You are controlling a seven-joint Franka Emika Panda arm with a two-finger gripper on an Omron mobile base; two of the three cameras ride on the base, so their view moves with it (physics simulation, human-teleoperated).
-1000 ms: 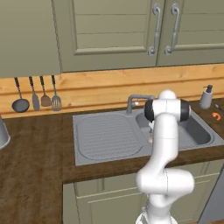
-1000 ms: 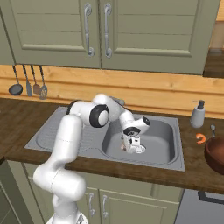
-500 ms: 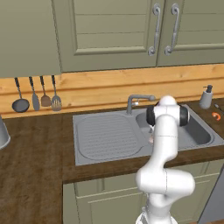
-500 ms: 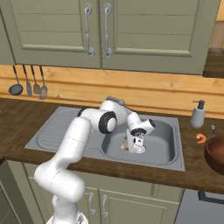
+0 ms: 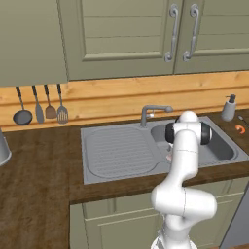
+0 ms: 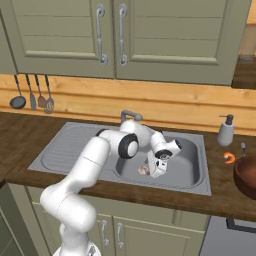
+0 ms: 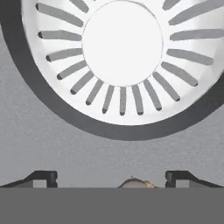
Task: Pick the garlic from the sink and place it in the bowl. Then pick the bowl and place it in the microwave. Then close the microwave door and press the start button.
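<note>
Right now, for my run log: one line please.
phase: reaching | jaws: open, astride garlic | place: sink basin, near drain | bowl: counter

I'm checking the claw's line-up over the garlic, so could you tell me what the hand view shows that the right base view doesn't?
Hand view alone: the slotted drain up close and the open claw with its tips either side of the garlic. Right base view alone: the faucet, the bowl at the right edge, the soap bottle and the cupboards. Both share the garlic, the claw and the sink floor.
</note>
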